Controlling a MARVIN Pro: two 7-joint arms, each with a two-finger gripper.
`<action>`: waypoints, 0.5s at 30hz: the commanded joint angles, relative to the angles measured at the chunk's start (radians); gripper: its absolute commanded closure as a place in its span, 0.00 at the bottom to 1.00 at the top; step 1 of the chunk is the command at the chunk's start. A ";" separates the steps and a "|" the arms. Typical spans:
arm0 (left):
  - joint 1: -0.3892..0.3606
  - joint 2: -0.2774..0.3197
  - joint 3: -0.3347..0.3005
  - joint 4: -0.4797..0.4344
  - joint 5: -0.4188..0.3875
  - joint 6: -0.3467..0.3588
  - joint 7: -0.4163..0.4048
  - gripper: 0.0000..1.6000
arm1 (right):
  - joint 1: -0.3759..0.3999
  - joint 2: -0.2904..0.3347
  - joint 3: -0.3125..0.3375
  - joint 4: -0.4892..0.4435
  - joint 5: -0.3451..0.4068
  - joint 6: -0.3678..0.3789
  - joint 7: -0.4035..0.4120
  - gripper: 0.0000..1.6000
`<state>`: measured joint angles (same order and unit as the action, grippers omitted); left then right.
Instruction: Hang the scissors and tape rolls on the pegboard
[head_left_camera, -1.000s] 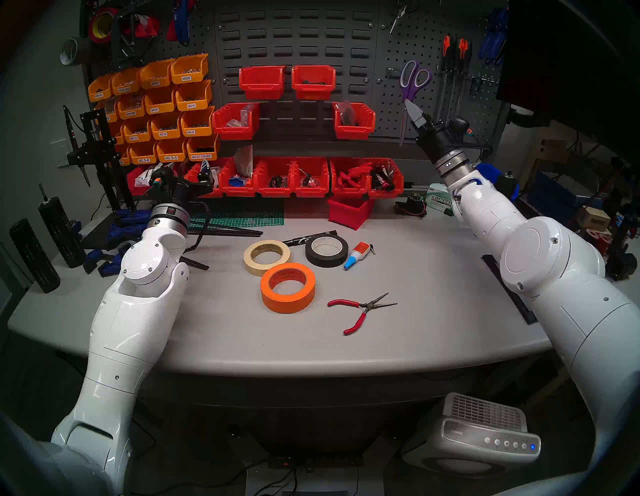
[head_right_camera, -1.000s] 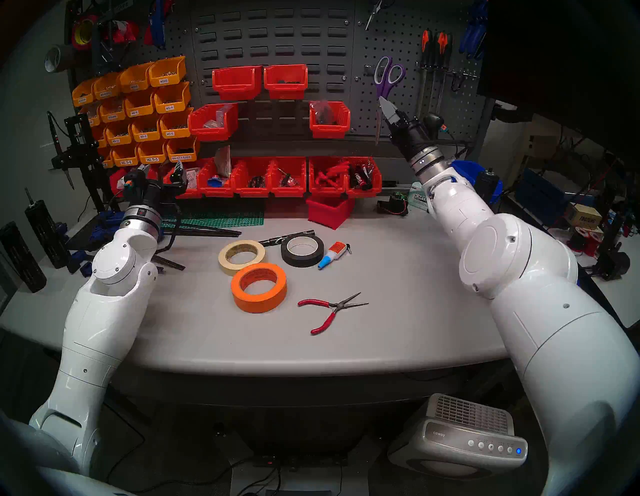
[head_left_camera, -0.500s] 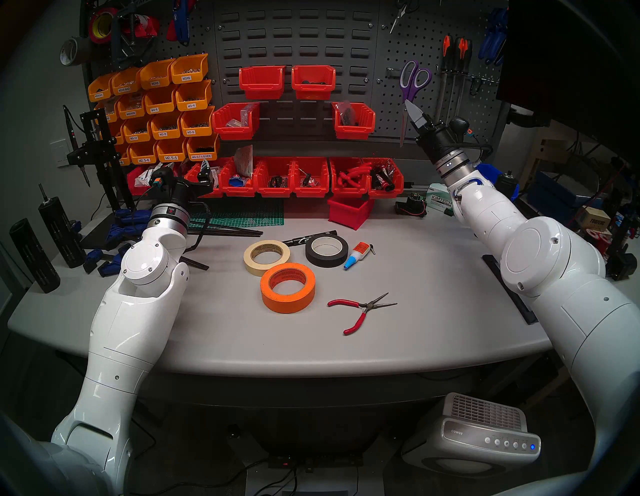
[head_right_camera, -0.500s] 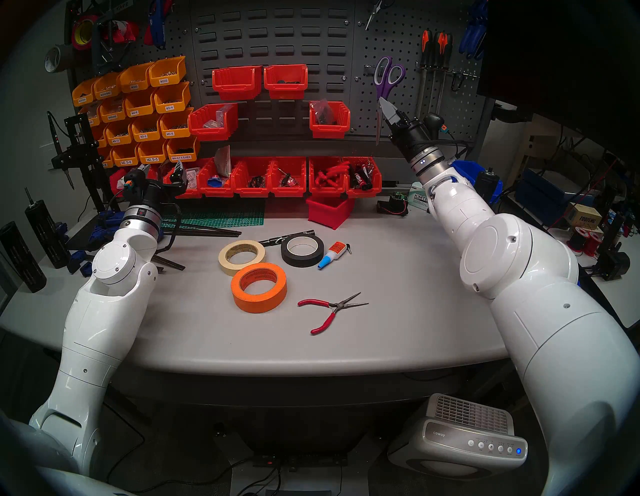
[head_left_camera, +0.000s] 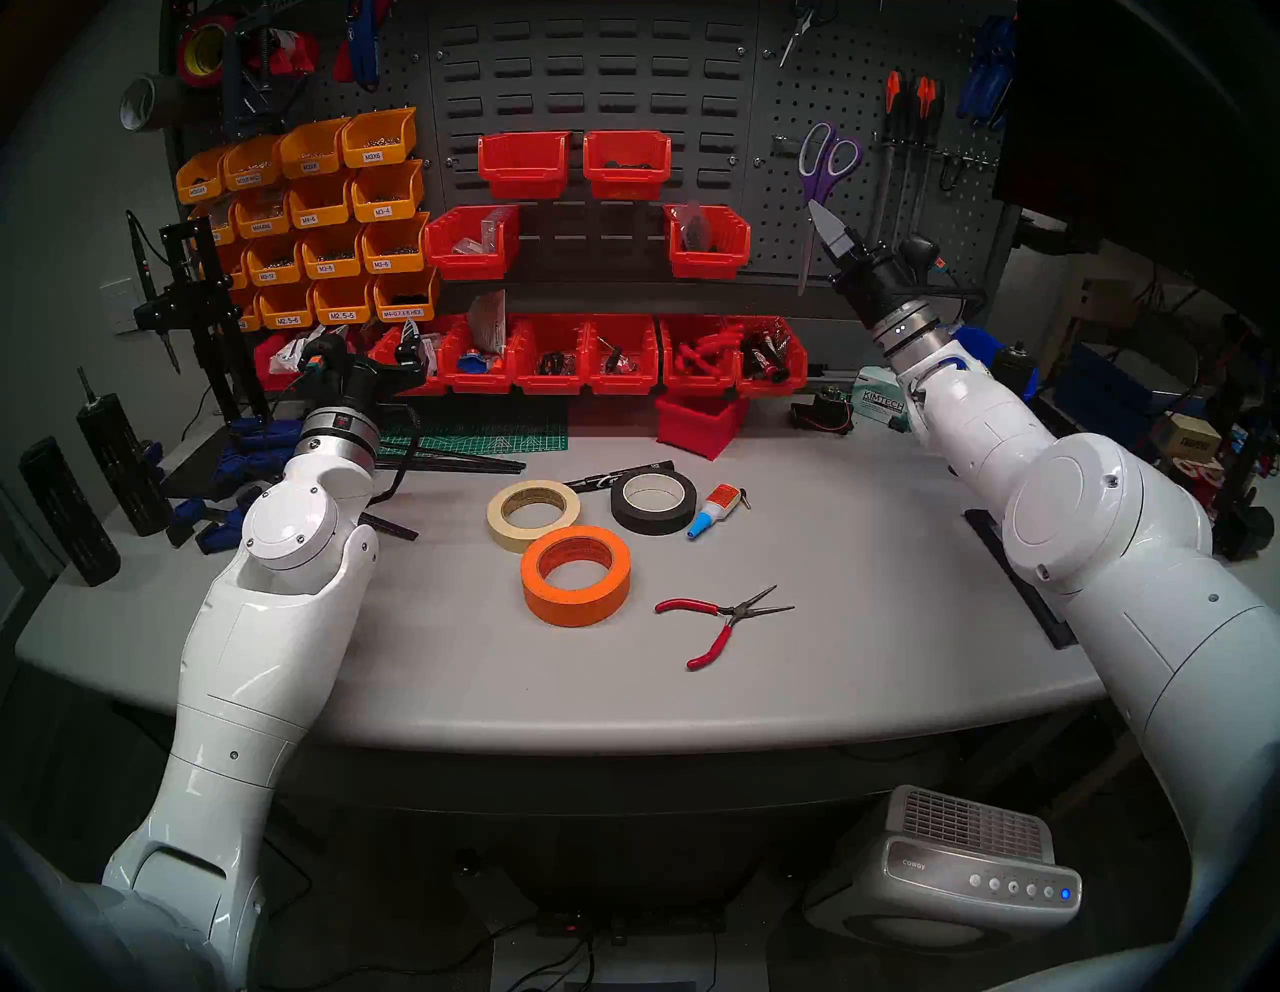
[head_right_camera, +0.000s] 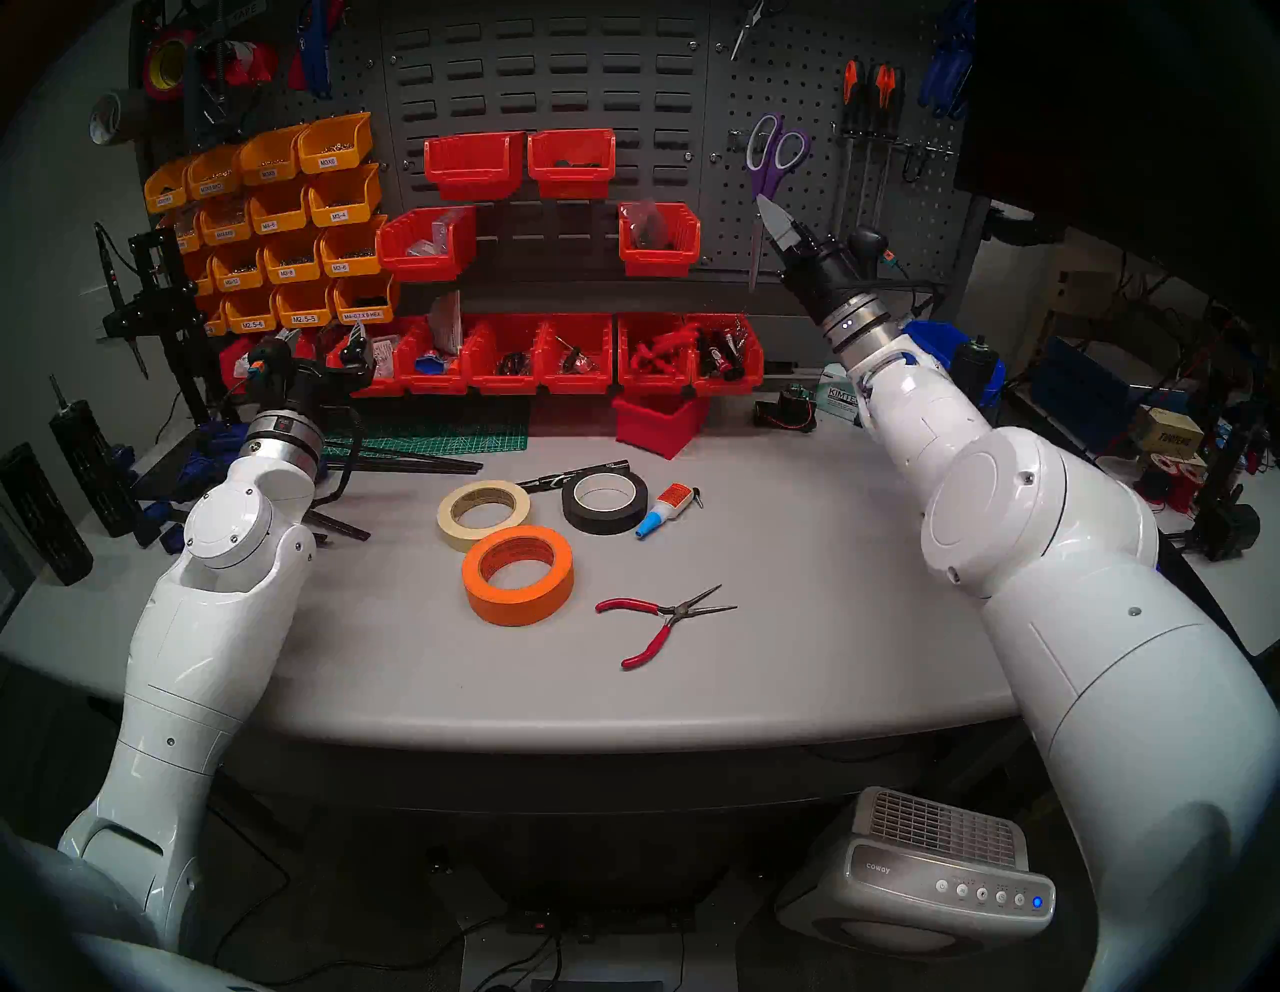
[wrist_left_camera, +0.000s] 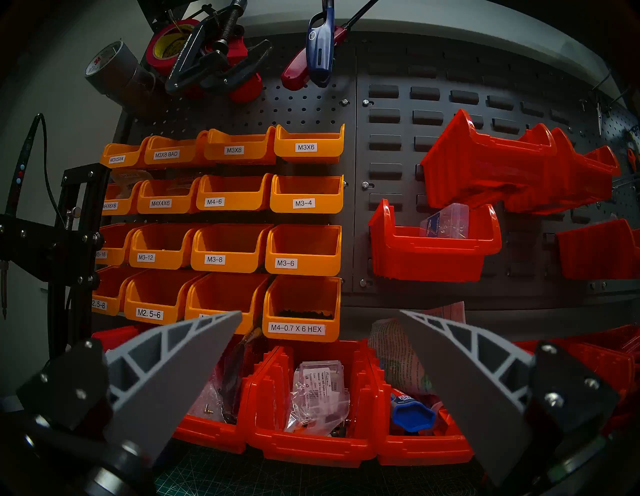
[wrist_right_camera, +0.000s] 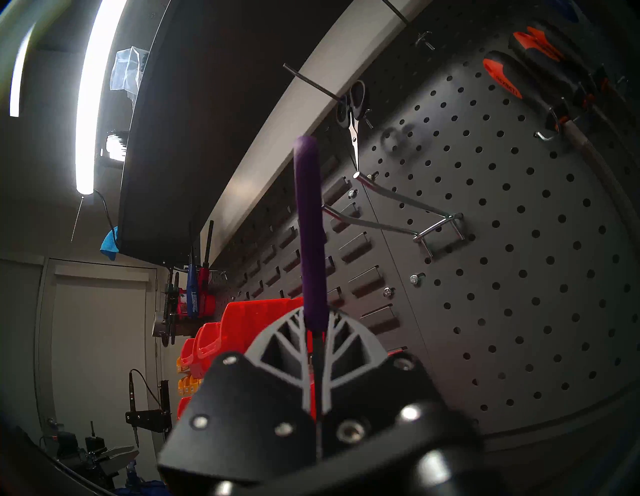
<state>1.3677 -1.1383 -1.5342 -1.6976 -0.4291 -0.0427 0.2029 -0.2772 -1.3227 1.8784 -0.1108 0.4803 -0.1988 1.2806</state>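
**Right gripper clamps scissors at pegboard; tapes on table**

Right gripper (head_left_camera: 825, 220), upper right of the head view, is clamped on the large purple-handled scissors with long silver blades (head_left_camera: 823, 166). Loops sit up against the dark grey perforated metal pegboard (head_left_camera: 776, 228), near a metal double-prong hook (wrist_right_camera: 408, 214); whether a loop is on it, can't tell. Left gripper (wrist_left_camera: 320, 317), mid left, has its jaws wide and holds nothing. Wide orange tape roll (head_left_camera: 575, 575), cream masking tape roll (head_left_camera: 533, 514) and black tape roll with white core (head_left_camera: 653, 502) lie flat at the centre of the grey table (head_left_camera: 866, 623). Red-handled needle-nose pliers (head_left_camera: 720, 620) lie just right of them.
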 joint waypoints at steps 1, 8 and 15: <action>-0.031 0.002 -0.008 -0.027 0.000 -0.011 -0.001 0.00 | 0.052 -0.004 0.002 -0.027 0.003 0.008 0.005 1.00; -0.031 0.003 -0.008 -0.027 0.000 -0.010 -0.001 0.00 | 0.056 0.001 -0.003 -0.029 -0.002 0.024 0.009 1.00; -0.031 0.003 -0.008 -0.027 0.000 -0.010 -0.001 0.00 | 0.064 0.009 0.001 -0.030 0.000 0.045 0.010 1.00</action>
<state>1.3677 -1.1383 -1.5341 -1.6975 -0.4291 -0.0426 0.2029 -0.2746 -1.3219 1.8778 -0.1113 0.4777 -0.1675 1.2900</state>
